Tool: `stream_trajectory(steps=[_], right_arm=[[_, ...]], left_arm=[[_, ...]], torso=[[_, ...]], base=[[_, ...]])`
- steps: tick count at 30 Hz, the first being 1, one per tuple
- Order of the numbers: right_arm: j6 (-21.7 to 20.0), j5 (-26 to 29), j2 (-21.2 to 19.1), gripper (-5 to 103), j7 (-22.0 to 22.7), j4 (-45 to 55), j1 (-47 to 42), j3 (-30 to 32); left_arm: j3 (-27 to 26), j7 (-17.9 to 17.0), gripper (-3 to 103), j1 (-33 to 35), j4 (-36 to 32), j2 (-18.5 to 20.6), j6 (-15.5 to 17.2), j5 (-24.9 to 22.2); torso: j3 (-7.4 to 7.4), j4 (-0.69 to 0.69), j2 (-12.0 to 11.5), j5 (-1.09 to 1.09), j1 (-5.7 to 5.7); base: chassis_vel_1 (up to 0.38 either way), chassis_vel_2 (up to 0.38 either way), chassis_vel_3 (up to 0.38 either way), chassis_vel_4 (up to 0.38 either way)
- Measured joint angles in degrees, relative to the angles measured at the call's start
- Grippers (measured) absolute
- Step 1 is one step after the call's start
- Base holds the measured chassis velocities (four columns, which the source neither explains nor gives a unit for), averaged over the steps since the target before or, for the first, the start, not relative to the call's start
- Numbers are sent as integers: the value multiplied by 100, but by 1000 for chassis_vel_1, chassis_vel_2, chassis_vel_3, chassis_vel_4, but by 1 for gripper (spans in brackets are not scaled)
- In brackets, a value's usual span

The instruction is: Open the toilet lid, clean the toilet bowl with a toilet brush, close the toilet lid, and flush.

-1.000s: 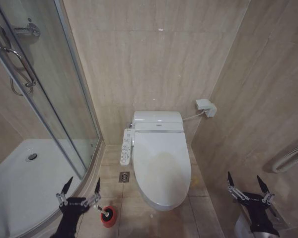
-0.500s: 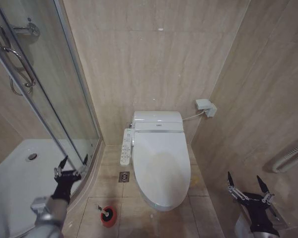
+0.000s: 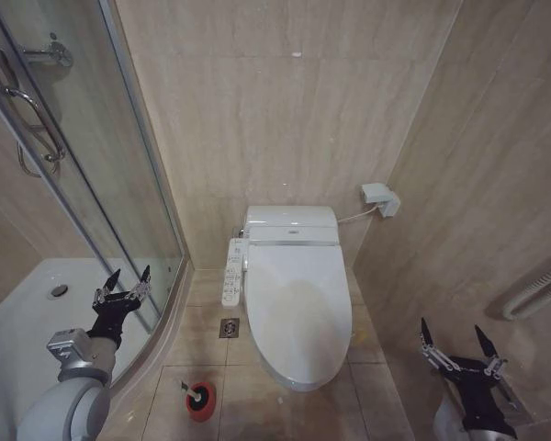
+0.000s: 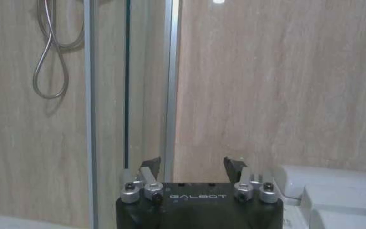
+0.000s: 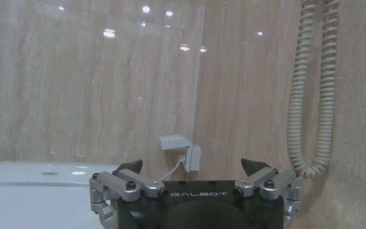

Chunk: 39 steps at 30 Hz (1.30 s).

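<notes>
The toilet lid (image 3: 298, 303) lies shut, a glossy white oval covering the toilet bowl, whose inside is hidden. The toilet brush (image 3: 200, 401) stands in its red round cup on the floor tiles, left of the toilet's front. My left gripper (image 3: 124, 283) is open and held up beside the shower's glass edge, well above and left of the brush; its open fingers also show in the left wrist view (image 4: 192, 164). My right gripper (image 3: 456, 335) is open and parked low by the right wall, right of the toilet, its fingers spread (image 5: 192, 167).
A glass shower door (image 3: 119, 184) and curved white shower tray (image 3: 28, 340) fill the left. A control panel (image 3: 233, 271) hangs on the toilet's left side, with a floor drain (image 3: 230, 328) below it. A wall box (image 3: 380, 197) and a coiled cord (image 5: 310, 95) are on the right.
My left arm has lifted away from the red brush cup and moved up and left toward the shower door. The right arm, lid and brush have not moved.
</notes>
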Motion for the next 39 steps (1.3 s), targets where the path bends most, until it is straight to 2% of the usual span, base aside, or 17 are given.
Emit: stream_trajectory(steps=[3, 4, 6, 7, 14, 15, 19, 21, 22, 26, 32, 35, 39], right_arm=[[0, 0, 0, 100, 0, 0, 0, 0], [0, 0, 0, 100, 0, 0, 0, 0], [0, 0, 0, 100, 0, 1, 0, 0], [0, 0, 0, 100, 0, 0, 0, 0], [0, 0, 0, 100, 0, 1, 0, 0], [0, 0, 0, 100, 0, 0, 0, 0], [0, 0, 0, 100, 0, 0, 0, 1], [0, 0, 0, 100, 0, 1, 0, 0], [0, 0, 0, 100, 0, 0, 0, 1], [0, 0, 0, 100, 0, 1, 0, 0], [0, 0, -1, 100, 0, 1, 0, 0], [0, 0, 0, 100, 0, 1, -1, 1], [0, 0, 0, 100, 0, 1, 0, 1]], left_arm=[[24, 278, 70, -23, 520, 96, -629, 68], [24, 278, 70, -23, 520, 96, -629, 68], [46, 501, 70, -41, 939, 177, -1136, 133], [52, 548, 47, -44, 1022, 194, -1244, 148], [59, 585, 47, -41, 1085, 206, -1340, 167], [59, 585, 20, -39, 1085, 206, -1340, 168], [59, 635, 20, -77, 1240, 261, -1444, 138], [24, 782, 20, -222, 1813, 498, -1795, -18], [5, 840, 0, -282, 2057, 597, -1939, -84], [-14, 910, 0, -350, 2318, 709, -2112, -163], [-13, 974, 0, -394, 2404, 742, -2141, -190], [54, 1466, 0, -700, 2910, 927, -2314, -340], [217, 1447, 0, -821, 3031, 884, -2358, -415]], torso=[[0, 0, 0, -1, 0], [0, 0, 0, -1, 0], [0, 0, 0, -1, 0], [0, 0, 0, -3, 1], [0, 0, 0, -1, 0], [0, 0, 0, 0, 0], [0, 0, 0, -1, 0], [0, 0, 0, -2, 0], [0, -1, 0, -2, 0], [0, 0, 0, -2, 0], [0, 1, 0, -2, 0], [0, -1, 0, 0, 1], [0, 0, -1, -1, 1]], base=[[0, 0, 0, 0], [0, 0, 0, 0], [0, 0, 0, 0], [0, 0, 0, 0], [0, 0, 0, 0], [0, 0, 0, 0], [0, 0, 0, 0], [0, 0, 0, 0], [0, 0, 0, 0], [0, 0, 0, 0], [0, 0, 0, 0], [0, 0, 0, 0], [0, 0, 0, 0]])
